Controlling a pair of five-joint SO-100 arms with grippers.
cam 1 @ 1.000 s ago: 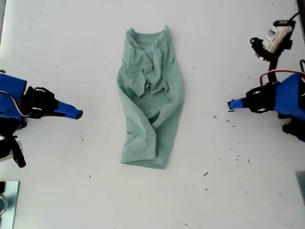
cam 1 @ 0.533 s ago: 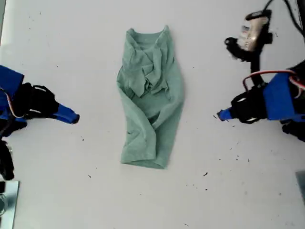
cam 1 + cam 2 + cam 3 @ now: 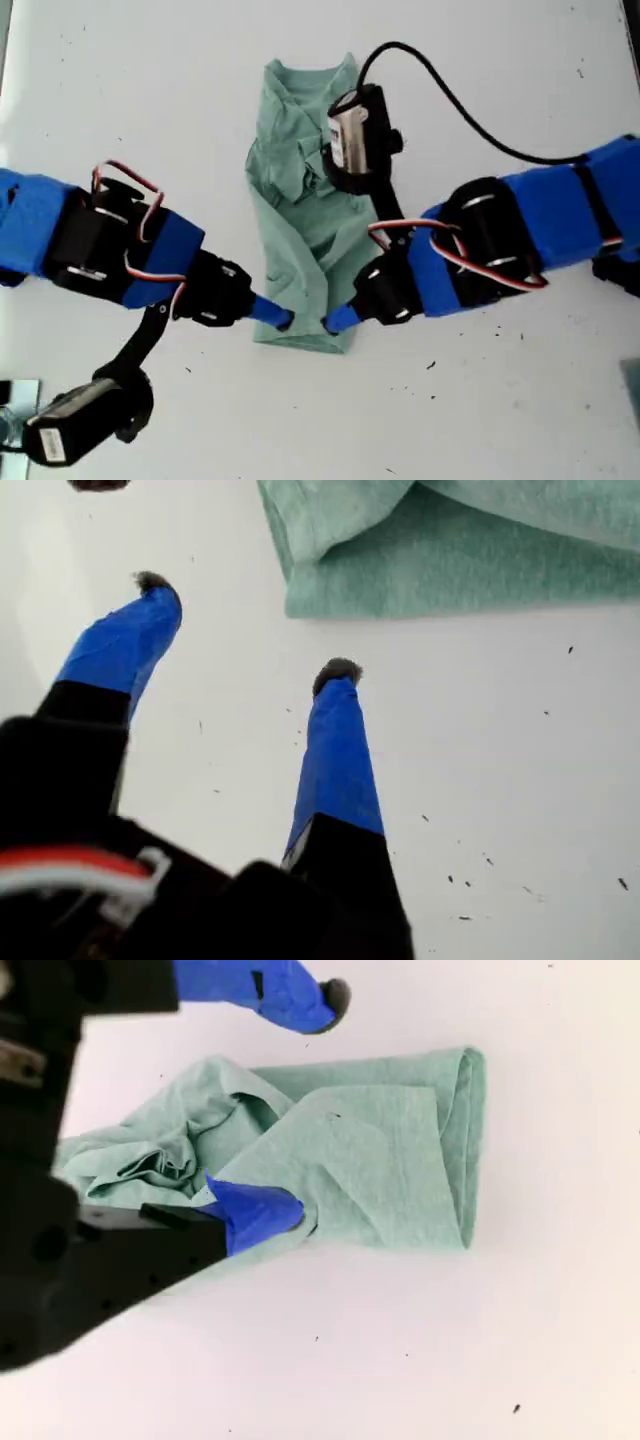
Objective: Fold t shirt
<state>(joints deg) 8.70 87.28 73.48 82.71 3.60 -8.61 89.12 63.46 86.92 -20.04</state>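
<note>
Overhead, a pale sage-green t shirt (image 3: 300, 230) lies in the middle of a white bench (image 3: 480, 420). It is already gathered into a long narrow strip, with the neckline at the far end, the hem at the near end and a wrinkled bunch in the upper half. Two blue-taped arms reach in from opposite sides of the exterior view and meet at the hem end.

The first claw (image 3: 275, 315) comes from the exterior view's left, its arm stretched low and angled toward the hem corner. In its wrist view the first claw (image 3: 245, 625) has its jaws spread wide and holds nothing. Its tips hover over bare bench just short of the shirt's corner.

The second claw (image 3: 335, 320) comes from the exterior view's right, its arm bent so that its camera hangs over the bunched part. In its wrist view the second claw (image 3: 315, 1102) is also spread apart. One finger (image 3: 262, 1210) hovers high above the cloth's long edge and the other is beyond the opposite edge, so the jaws straddle the strip without pinching it.

Judging by this, the step in hand is the approach to grasp the hem. The next move likely calls for both claws to lower, close on the hem corners, then lift and carry the hem toward the neckline. Pinching every layer looks difficult.
</note>
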